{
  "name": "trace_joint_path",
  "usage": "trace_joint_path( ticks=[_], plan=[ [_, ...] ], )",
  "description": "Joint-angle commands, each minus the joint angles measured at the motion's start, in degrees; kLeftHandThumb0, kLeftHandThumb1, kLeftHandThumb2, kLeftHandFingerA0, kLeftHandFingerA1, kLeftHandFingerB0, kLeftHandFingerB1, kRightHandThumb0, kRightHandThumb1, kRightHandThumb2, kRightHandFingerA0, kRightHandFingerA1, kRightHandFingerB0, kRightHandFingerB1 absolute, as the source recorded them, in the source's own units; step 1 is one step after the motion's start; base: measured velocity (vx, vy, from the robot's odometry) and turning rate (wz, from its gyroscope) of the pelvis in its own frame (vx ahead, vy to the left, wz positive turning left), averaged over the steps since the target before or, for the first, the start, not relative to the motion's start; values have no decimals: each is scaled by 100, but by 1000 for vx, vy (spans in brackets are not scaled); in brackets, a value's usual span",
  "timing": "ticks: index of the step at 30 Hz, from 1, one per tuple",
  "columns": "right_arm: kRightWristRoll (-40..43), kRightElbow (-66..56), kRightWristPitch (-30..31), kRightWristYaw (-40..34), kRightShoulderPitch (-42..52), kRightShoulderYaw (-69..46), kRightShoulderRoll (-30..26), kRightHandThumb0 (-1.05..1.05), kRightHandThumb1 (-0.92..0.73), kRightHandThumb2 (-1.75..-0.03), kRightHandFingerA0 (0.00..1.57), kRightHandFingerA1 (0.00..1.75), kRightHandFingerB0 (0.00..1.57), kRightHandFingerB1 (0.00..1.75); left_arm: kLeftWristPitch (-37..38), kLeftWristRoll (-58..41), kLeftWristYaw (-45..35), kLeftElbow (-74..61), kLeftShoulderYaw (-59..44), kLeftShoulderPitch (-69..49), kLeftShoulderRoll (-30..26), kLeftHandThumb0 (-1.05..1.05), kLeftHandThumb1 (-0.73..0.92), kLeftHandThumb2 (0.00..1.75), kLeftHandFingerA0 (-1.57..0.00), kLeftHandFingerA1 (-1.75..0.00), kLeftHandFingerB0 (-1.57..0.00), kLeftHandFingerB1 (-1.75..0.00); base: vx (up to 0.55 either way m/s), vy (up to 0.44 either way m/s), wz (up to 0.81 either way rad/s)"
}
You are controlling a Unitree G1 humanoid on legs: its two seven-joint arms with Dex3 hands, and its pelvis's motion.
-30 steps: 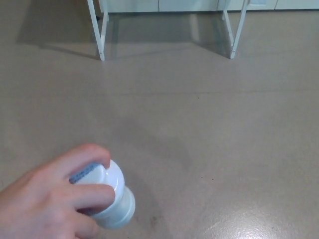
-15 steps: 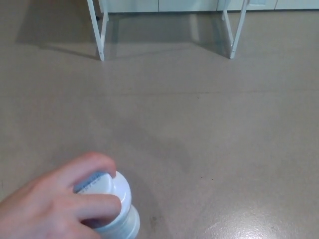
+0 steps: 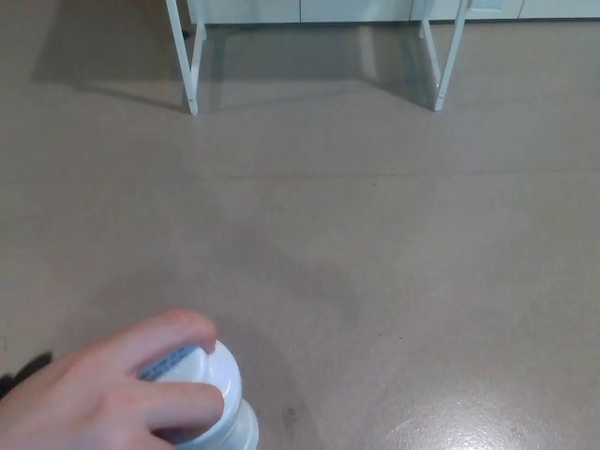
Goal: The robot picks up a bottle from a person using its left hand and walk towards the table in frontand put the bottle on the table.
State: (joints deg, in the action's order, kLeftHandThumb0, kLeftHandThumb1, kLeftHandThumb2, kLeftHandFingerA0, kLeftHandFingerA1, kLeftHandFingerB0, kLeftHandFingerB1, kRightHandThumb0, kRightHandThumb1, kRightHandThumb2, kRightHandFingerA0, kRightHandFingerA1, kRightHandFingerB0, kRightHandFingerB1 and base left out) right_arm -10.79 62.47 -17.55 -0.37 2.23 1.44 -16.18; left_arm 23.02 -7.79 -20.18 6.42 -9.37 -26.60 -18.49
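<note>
Soft, even indoor light is spread over the smooth grey-beige floor (image 3: 394,225). A pale patch of glare is seen at the lower right. Faint shadows are cast around the thin white table legs (image 3: 193,66) at the top. The person's hand (image 3: 103,398) and the white plastic bottle (image 3: 220,394), close to the camera, are slightly blurred.

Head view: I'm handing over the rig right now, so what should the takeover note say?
Left hand: only a black sliver at the picture's left edge, state unclear.
Right hand: not in view.
Bottle: white, held by a person's hand at lower left, above the floor.
Table legs: white, at the top; tabletop out of view.
Done: nothing yet.
Left: take the bottle, walk to the table, set it down.
</note>
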Motion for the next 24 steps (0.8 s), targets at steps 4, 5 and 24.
trace_joint_path(
  ticks=[4,5,24],
  plan=[
    [-38,79,46,233,-61,87,-191,-49,-70,-61,59,43,41,36,-1350,-922,-813,-3067,568,-82,-740,-42,29,73,0,-36,0,-24,0,0,0],
    [-35,74,48,239,-67,88,-195,-49,-70,-61,59,43,41,36,-1421,-913,-785,-3111,612,-44,-730,-42,29,73,0,-36,0,-24,0,0,0],
    [-32,-25,113,239,-171,109,-174,-53,-57,-87,55,57,39,50,-2387,-168,-557,-3137,1734,1234,-429,-48,30,74,-1,-39,0,-19,0,0,0]
  ],
)
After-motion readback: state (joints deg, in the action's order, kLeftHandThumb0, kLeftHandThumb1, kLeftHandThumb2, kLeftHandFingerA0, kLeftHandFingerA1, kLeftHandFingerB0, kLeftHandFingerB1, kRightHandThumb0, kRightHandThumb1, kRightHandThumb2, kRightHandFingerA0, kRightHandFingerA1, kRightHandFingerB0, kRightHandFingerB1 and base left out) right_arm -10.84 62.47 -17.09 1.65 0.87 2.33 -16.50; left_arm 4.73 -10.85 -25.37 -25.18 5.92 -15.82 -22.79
